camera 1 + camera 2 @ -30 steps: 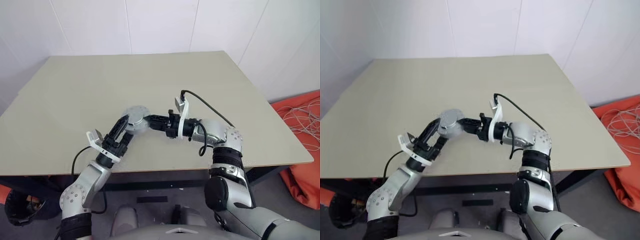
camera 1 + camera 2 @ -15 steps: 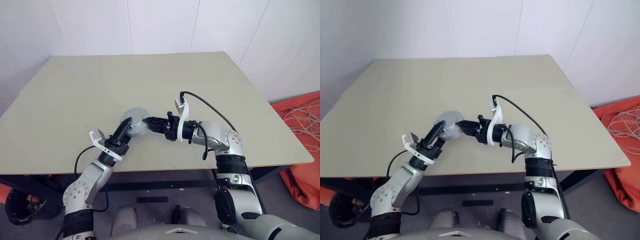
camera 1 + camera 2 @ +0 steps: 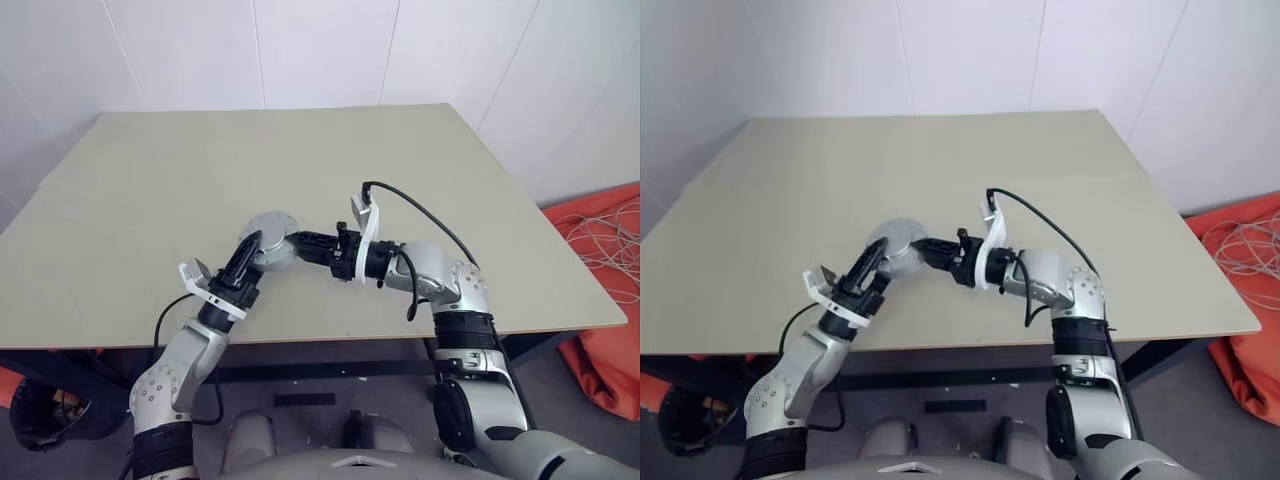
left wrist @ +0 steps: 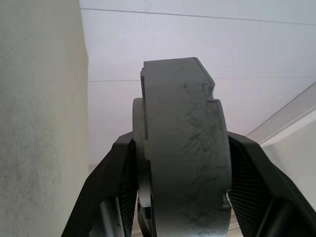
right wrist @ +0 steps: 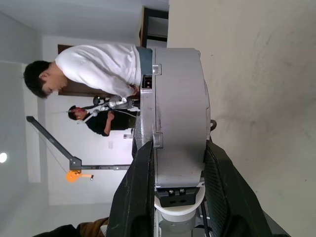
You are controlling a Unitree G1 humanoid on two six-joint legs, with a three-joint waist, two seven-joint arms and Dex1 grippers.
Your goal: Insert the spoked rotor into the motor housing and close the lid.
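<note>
A thick round grey casing [image 3: 272,230], the motor housing as far as I can tell, hangs just above the table, gripped from both sides. My left gripper [image 3: 251,246] comes from the near left and is shut on it; in the left wrist view its fingers [image 4: 112,175] press both flat faces of the casing [image 4: 182,148]. My right gripper [image 3: 291,243] reaches in from the right, shut on the casing [image 5: 178,113] with its fingers [image 5: 142,185] across the faces. A seam runs around the casing near one face; I cannot tell if that is the lid. The spoked rotor is hidden.
The beige table [image 3: 400,150] stretches away behind the grippers, its front edge close below them. On the floor to the right lies orange fabric [image 3: 608,300] with white cables. Two people [image 5: 94,74] show in the background of the right wrist view.
My left gripper's fingers, spread wide beside the casing a second ago, have closed onto it. The right gripper keeps its grip, and neither hand has shifted.
</note>
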